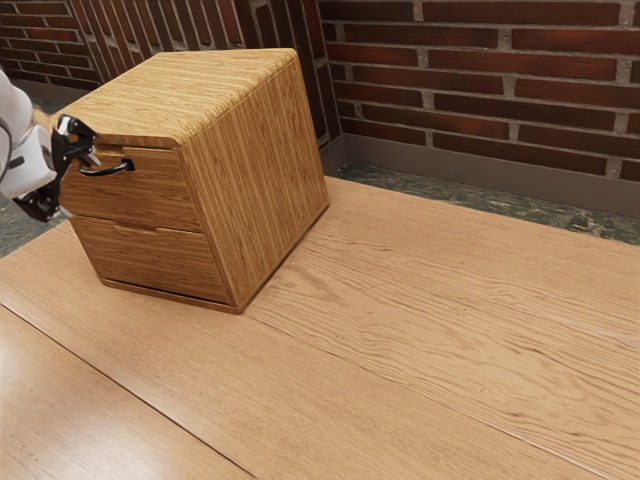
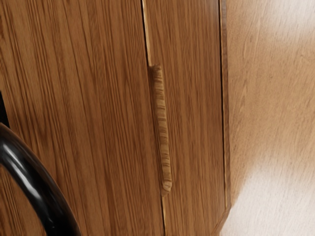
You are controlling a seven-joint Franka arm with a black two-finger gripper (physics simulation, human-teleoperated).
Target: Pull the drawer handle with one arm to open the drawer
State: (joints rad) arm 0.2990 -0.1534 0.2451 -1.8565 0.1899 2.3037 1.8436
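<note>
While the gripper point(image 1: 80, 158) sat right against one end of the black handle point(image 1: 108, 167) on the upper drawer point(image 1: 140, 195), whether it was clamped on that handle or loose beside it could not be told. The cabinet point(image 1: 200, 110) stood on the table point(image 1: 420, 330) directly ahead of the gripper, the upper drawer's front about level with the lower drawer point(image 1: 150, 255) beneath it. Just under the gripper the black handle curved past, and beyond it lay the lower drawer's wooden pull point(image 2: 161, 132), with the table further off.
</note>
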